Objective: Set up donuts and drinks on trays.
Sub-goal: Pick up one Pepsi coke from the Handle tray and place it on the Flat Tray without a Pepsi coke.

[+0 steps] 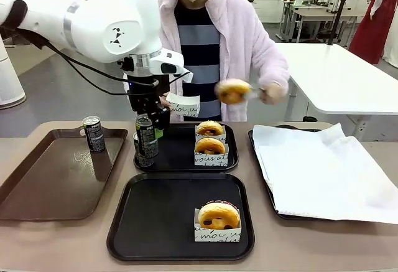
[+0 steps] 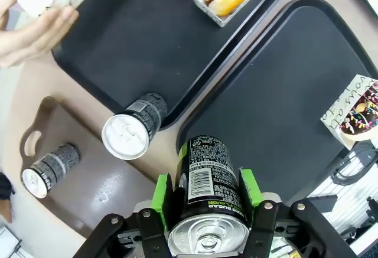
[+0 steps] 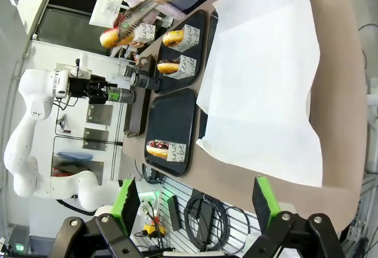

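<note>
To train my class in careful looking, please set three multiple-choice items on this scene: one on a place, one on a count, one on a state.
1. Where does the lone can, the one farthest from the left gripper, stand?
A) on the brown tray
B) on the bare table
C) in the person's hand

2. How many sleeved donuts lie on the far black tray?
A) one
B) two
C) four

3. What is the left gripper's state?
A) open and empty
B) shut on a donut
C) shut on a can

Answers:
1. A, since the lone can stands upright near the brown tray's far edge.
2. B, since two sleeved donuts sit one behind the other on the far black tray.
3. C, since in the left wrist view the green pads press both sides of the held can.
</note>
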You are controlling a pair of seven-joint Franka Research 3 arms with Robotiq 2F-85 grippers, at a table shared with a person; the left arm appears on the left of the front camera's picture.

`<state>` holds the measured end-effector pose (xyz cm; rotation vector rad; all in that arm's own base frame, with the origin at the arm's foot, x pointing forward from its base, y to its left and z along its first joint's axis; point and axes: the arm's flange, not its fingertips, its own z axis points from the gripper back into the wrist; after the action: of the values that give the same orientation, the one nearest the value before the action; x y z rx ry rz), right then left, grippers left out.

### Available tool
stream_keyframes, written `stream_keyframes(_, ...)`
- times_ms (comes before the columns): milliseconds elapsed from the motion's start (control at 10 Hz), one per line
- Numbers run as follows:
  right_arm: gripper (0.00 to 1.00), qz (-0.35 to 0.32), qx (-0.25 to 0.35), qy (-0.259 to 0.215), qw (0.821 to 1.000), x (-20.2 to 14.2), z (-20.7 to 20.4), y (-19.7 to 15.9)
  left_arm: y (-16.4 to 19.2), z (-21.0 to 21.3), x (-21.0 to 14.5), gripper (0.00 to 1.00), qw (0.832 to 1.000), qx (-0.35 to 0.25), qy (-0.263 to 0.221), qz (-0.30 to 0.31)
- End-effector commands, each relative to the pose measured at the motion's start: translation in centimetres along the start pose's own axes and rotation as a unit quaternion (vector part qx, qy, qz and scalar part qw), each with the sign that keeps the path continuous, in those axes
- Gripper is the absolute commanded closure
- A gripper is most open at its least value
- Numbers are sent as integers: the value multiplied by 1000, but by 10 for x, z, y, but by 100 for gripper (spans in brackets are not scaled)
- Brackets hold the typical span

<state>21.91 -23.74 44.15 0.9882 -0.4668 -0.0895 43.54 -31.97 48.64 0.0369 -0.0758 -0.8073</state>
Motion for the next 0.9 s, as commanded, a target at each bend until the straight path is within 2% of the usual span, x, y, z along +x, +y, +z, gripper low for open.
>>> stream_keyframes(0, 0, 7, 10, -8, 1000, 1, 0, -1, 3, 2, -4, 43, 1000, 11, -6, 3)
stream_keyframes(200, 0, 7, 10, -8, 1000, 1, 0, -1, -1, -1, 0, 43, 1000, -1, 1, 0)
stream_keyframes(300, 0, 7, 10, -8, 1000, 1, 0, -1, -8, -7, -15, 43, 999, -48, -9, 4)
stream_keyframes(400, 0, 7, 10, -8, 1000, 1, 0, -1, -16, -17, -28, 43, 998, -65, -12, -5)
stream_keyframes(800, 0, 7, 10, -8, 1000, 1, 0, -1, -24, -52, -49, 43, 997, -72, 20, -13)
